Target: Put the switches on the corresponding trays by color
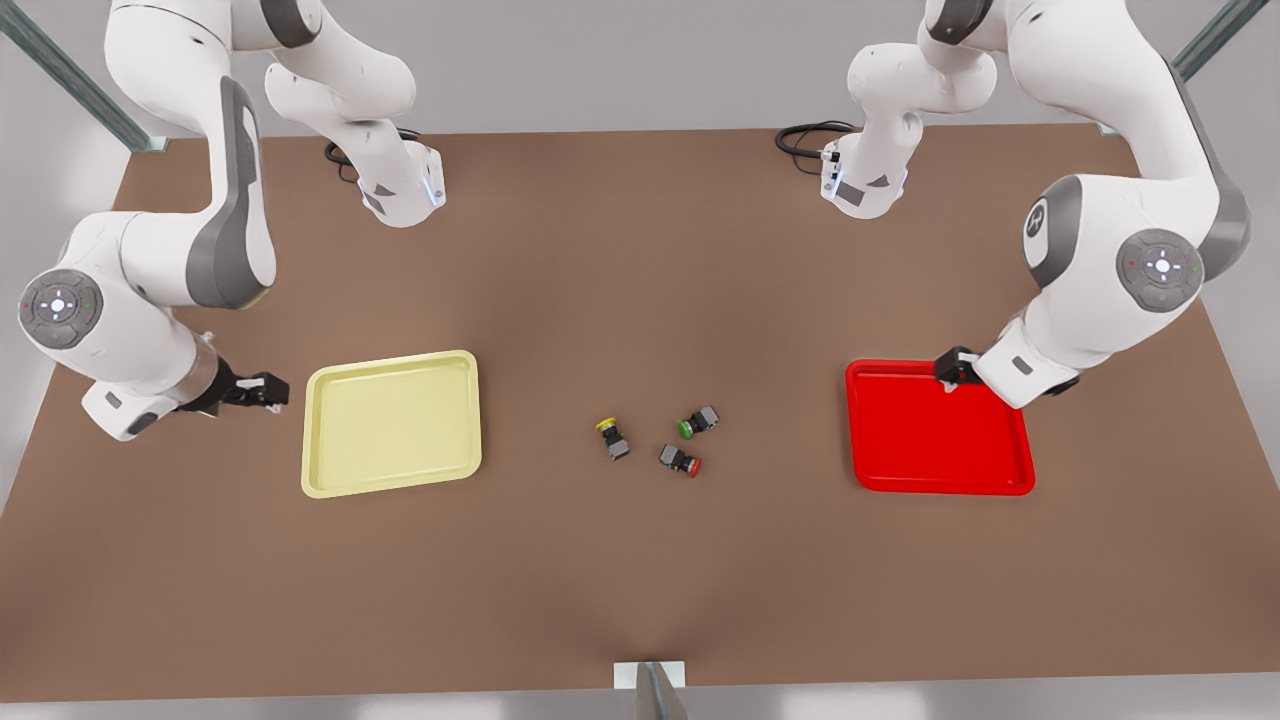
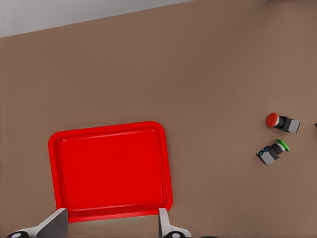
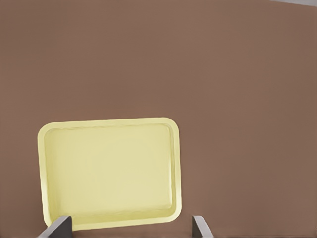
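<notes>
The yellow-capped switch [image 1: 612,437] and the red-capped switch [image 1: 681,461] lie on their sides on the brown table, mid-way between the trays. The pale yellow tray [image 1: 392,423] sits at the front view's left, the red tray [image 1: 930,440] at its right; both hold nothing. My left gripper [image 1: 952,375] hangs open over the red tray's far corner, and its wrist view shows the red tray [image 2: 111,168] and the red switch [image 2: 282,122]. My right gripper [image 1: 270,390] is open just beside the yellow tray [image 3: 109,171], on the side away from the switches.
A green-capped switch [image 1: 698,422] lies close to the other two, also seen as the green switch [image 2: 272,151] in the left wrist view. Both arm bases stand at the table's far edge. A small bracket [image 1: 650,680] sits at the near edge.
</notes>
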